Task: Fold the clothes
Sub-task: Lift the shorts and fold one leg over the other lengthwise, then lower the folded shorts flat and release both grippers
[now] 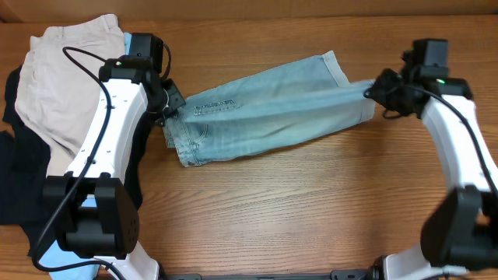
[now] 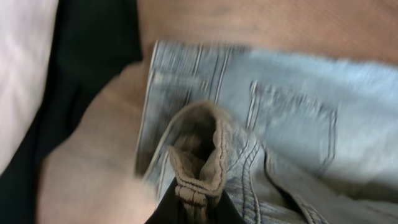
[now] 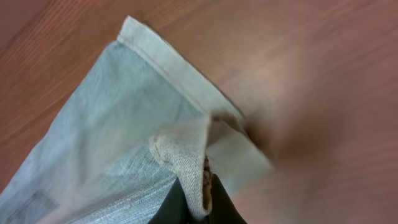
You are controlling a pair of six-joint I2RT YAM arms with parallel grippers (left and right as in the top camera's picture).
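Surface: brown wood-grain surface [image 1: 311,202], seen from overhead; two white-shelled arms reach in from the 6 o'clock edge.
Denim shorts: light-wash denim shorts [image 1: 264,113] stretch across the middle. The waist end points to 9 o'clock and the leg end to 3 o'clock, angled slightly up toward 2 o'clock. The upper layer is pulled into a long taut ridge between the two claws, and the lower part lies on the surface.
Left claw: left claw [image 1: 171,107] sits at the 9 o'clock end, clamped tight on a bunched fold of the waistband [image 2: 199,168]. In the wrist view, the brownish inner face of the denim stands up between the black fingers.
Back pocket: stitched back pocket [image 2: 292,130] lies flat at 2 o'clock from the pinch.
Right claw: right claw [image 1: 375,92] sits at the 3 o'clock end, clamped on a doubled fold of the leg just inside the hemmed cuff [image 3: 174,59]. The cuff edge runs toward 11 o'clock in the wrist view.
Doubt: the left wrist view is blurred; the pinch is probably at a seam of the waistband, but this is not certain.
Pile: beige shorts [image 1: 58,78] lie at 10 o'clock on top of a black garment [image 1: 15,148]. A sky-blue garment [image 1: 66,263] shows at 7 o'clock by the left arm's base.
Gap: in the left wrist view, bare wood separates the black garment from the denim.
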